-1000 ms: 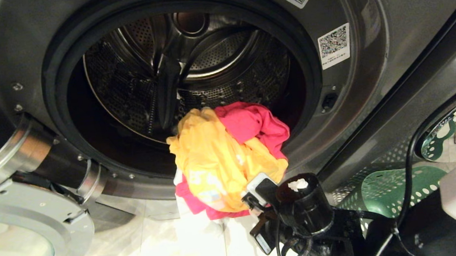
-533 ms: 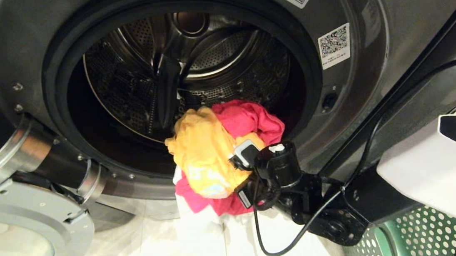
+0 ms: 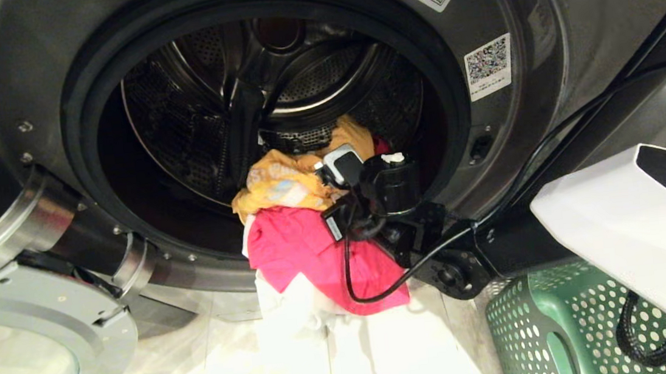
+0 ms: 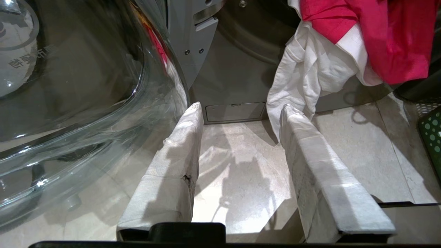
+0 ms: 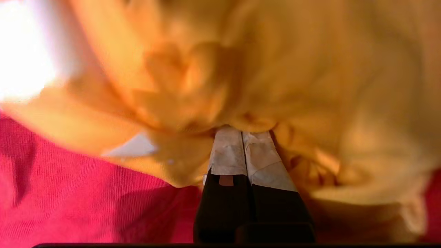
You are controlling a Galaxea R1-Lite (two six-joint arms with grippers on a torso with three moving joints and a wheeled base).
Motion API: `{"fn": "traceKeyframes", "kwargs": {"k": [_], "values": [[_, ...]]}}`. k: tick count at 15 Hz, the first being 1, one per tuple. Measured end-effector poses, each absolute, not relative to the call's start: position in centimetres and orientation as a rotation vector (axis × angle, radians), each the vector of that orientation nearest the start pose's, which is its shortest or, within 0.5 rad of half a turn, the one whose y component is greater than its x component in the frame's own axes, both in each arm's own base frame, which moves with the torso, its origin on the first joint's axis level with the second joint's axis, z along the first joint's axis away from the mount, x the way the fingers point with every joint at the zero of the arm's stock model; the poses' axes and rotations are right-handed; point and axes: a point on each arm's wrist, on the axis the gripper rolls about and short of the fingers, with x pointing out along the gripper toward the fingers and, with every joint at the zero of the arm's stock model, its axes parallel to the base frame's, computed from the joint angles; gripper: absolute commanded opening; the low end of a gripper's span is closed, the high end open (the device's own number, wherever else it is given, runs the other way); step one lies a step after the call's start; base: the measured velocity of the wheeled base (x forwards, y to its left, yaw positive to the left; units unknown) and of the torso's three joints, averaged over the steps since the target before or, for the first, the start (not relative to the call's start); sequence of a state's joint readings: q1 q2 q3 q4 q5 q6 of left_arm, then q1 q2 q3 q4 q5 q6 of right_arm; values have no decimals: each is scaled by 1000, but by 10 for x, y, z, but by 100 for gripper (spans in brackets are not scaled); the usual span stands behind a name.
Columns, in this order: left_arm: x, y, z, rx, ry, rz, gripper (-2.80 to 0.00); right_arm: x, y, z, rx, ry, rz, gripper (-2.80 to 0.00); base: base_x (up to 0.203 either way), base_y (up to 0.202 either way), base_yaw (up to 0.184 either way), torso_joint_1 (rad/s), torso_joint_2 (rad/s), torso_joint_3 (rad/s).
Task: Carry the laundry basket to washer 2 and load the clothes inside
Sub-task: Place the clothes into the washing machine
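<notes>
Pale tiled floor (image 3: 385,353) runs up to the washer (image 3: 547,129), whose door (image 3: 30,338) hangs open at the left of the head view, its glass close beside the left gripper (image 4: 239,110) in the left wrist view. That gripper hovers low over the floor with its 2 taped fingers (image 4: 175,162) spread apart and nothing between them.

At the mouth of the drum (image 3: 210,119), the right gripper (image 5: 241,132) has its fingers pressed together on the yellow garment (image 3: 284,182), the tips buried in the cloth. This garment lies bunched just inside the opening, over the rubber seal (image 3: 87,174). Below it the red garment (image 3: 308,250) spills out over the lip and hangs down the washer's front, with the white garment (image 4: 306,75) trailing beneath it toward the floor.

Right of the hanging clothes, the green basket (image 3: 542,326) stands on the floor beside the washer, partly hidden under the right arm (image 3: 630,231).
</notes>
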State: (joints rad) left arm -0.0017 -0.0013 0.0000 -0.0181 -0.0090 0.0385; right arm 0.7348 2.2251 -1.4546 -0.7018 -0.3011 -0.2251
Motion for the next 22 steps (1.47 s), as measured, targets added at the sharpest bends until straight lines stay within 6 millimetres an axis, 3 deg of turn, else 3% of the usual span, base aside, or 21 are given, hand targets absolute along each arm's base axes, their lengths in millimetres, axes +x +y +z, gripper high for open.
{"fn": "traceKeyframes", "kwargs": {"k": [6, 9, 12, 16, 18, 20, 22], "values": [[-23, 0, 77, 39, -20, -12, -280, 376, 296, 190, -259, -100, 372, -280, 0, 0, 0, 0, 0, 0], [-23, 0, 77, 39, -20, -12, -280, 367, 299, 201, -258, -126, 387, -280, 0, 0, 0, 0, 0, 0], [-23, 0, 77, 40, -20, -14, -280, 333, 300, 203, -277, -87, 447, -280, 0, 0, 0, 0, 0, 0], [-23, 0, 77, 40, -20, -14, -280, 259, 285, 208, -297, -22, 540, -280, 0, 0, 0, 0, 0, 0], [-23, 0, 77, 40, -20, -14, -280, 225, 267, 211, -306, 2, 533, -280, 0, 0, 0, 0, 0, 0], [-23, 0, 77, 35, -20, -12, -280, 196, 237, 205, -332, 46, 485, -280, 0, 0, 0, 0, 0, 0], [-23, 0, 78, 5, -21, -6, -280, 182, 199, 193, -326, 110, 371, -280, 0, 0, 0, 0, 0, 0]]}}
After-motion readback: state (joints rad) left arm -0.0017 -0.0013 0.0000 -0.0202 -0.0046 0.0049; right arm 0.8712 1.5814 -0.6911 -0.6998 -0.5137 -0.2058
